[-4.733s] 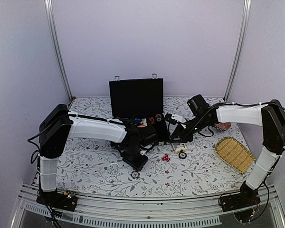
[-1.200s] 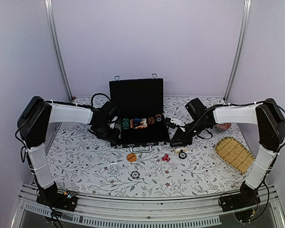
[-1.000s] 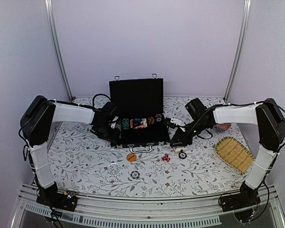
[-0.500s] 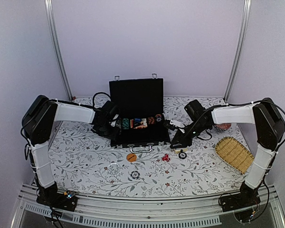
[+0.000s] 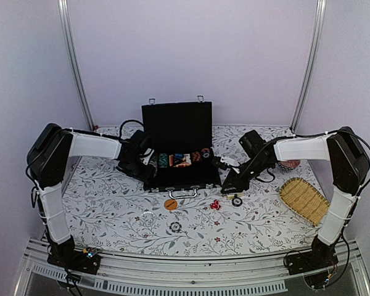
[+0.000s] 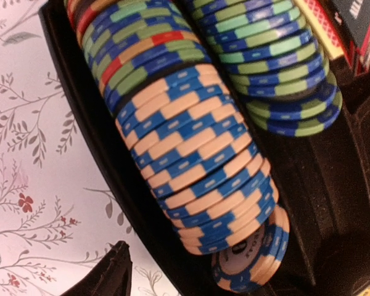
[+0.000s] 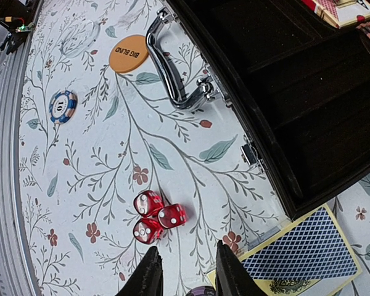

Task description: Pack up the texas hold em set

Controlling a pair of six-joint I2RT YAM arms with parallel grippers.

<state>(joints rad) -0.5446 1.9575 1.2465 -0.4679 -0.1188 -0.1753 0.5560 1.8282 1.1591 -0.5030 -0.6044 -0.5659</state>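
Texas hold em set (image 5: 176, 126) approx. half packed, we judge: chips (image 6: 191, 154) under open left gripper (image 5: 147, 165); dice (image 7: 152, 217), disc (image 7: 129, 53), card (image 7: 302, 250) outside near right gripper (image 7: 187, 262), grip unclear.

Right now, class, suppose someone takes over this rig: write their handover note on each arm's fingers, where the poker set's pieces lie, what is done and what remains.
Left fingers: open, over the chip rows inside the case.
Right fingers: slightly apart, over the table by the case's near right corner; whether they grip anything is unclear.
Done: chip rows sit in the open case.
Left to pack: orange disc, three red dice, two loose chips and blue-backed card, all on the table; then shut the lid.
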